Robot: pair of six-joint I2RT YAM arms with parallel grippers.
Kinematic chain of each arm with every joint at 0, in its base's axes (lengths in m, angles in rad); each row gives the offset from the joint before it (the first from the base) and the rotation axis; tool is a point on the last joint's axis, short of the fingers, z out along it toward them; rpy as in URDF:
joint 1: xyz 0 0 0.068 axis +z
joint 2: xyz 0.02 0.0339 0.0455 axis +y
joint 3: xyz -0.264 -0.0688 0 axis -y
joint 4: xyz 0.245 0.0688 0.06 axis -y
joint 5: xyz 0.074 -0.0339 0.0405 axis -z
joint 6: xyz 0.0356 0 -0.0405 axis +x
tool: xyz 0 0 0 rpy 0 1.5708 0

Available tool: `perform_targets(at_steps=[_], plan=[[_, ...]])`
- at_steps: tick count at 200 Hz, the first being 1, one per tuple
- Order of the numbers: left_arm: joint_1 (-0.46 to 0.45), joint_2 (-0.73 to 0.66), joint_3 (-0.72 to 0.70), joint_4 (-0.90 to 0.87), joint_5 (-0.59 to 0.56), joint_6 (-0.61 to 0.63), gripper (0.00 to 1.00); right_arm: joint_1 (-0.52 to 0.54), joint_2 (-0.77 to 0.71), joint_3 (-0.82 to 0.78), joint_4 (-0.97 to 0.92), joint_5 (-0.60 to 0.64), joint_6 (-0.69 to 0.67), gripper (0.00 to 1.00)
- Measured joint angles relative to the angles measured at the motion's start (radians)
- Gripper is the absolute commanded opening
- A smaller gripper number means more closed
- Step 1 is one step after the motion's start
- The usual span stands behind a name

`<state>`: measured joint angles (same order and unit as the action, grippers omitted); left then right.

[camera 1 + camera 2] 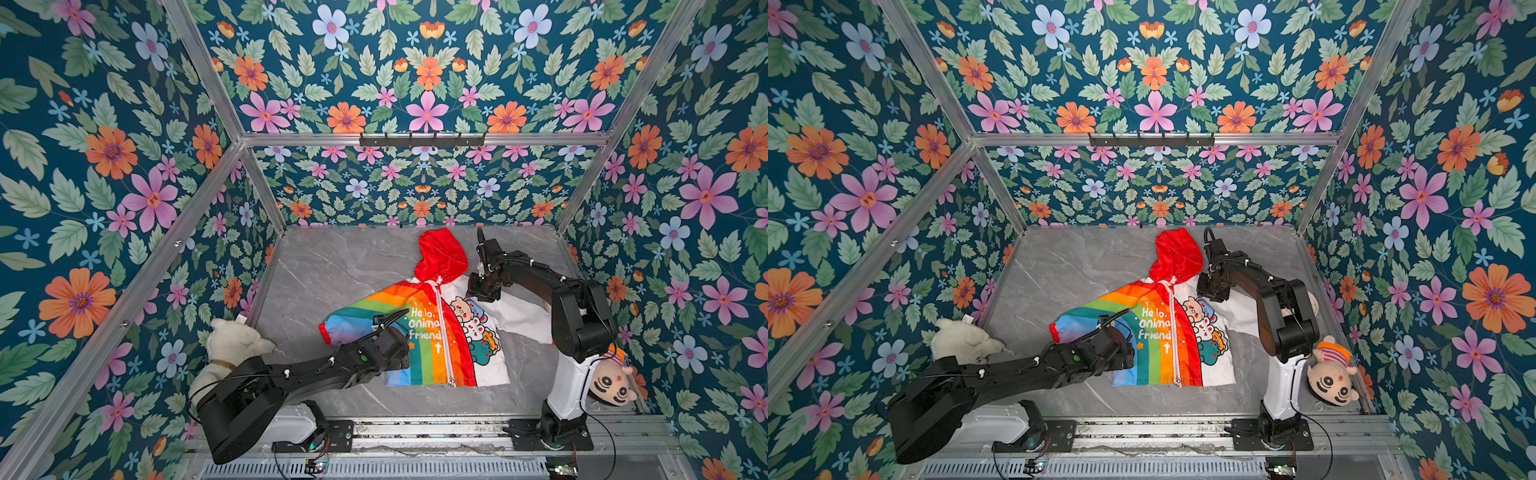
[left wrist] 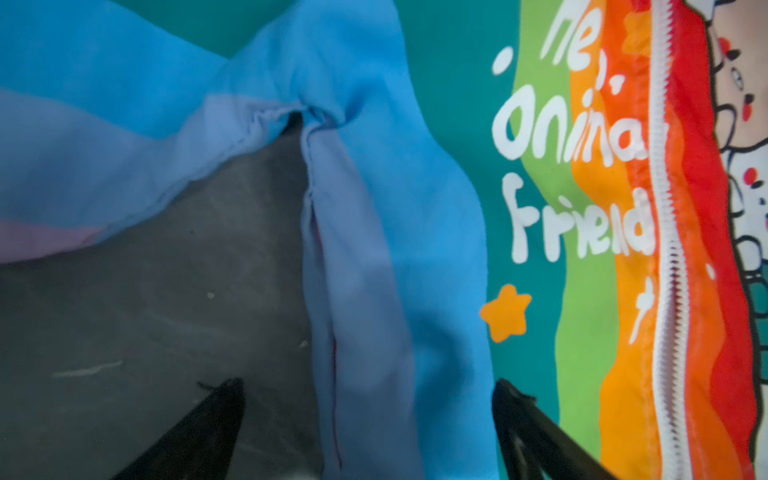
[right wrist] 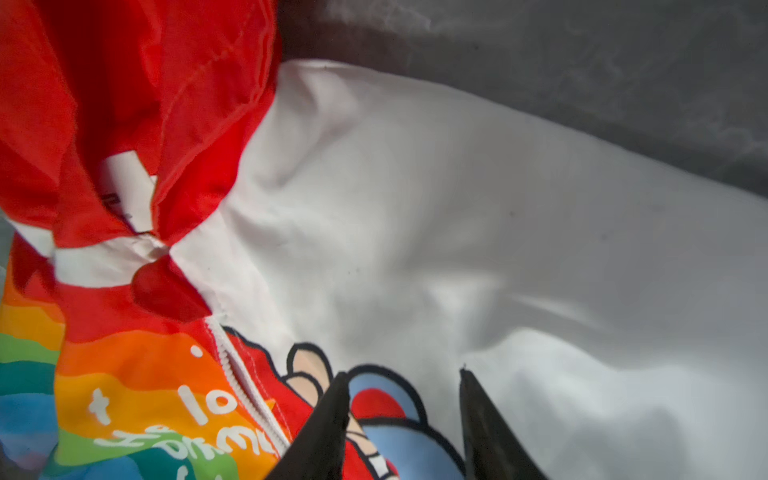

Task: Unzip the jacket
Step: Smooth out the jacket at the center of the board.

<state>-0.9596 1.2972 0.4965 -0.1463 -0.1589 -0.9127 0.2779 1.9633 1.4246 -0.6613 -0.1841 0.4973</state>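
Lying flat on the grey marble worktop (image 1: 332,270), the jacket (image 1: 428,357) sat beneath both pairs of my jaws, its white zipper (image 1: 444,332) closed from collar to hem and running between them. My left jaws stood spread wide over the blue edge of the rainbow half, one black fingertip (image 2: 220,407) above bare worktop and its partner above the cloth, pinching nothing. My right jaws hung over the white half, parted, one fingertip (image 3: 332,411) at the cartoon animals (image 3: 386,411) and its partner over plain white fabric; whether they touched the cloth I could not tell. The red hood (image 1: 442,253) lay just beyond the right jaws, the zipper's top end near them.
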Motion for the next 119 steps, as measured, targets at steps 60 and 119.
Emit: perform_targets(at_steps=[60,119], plan=[[-0.024,0.021,-0.039,0.124,-0.004,-0.032,0.63,0.0,0.106,0.1,-0.027,-0.019,-0.009,0.28],[-0.034,0.008,-0.06,0.116,-0.004,-0.076,0.3,-0.011,0.164,0.155,-0.055,-0.016,-0.025,0.22]])
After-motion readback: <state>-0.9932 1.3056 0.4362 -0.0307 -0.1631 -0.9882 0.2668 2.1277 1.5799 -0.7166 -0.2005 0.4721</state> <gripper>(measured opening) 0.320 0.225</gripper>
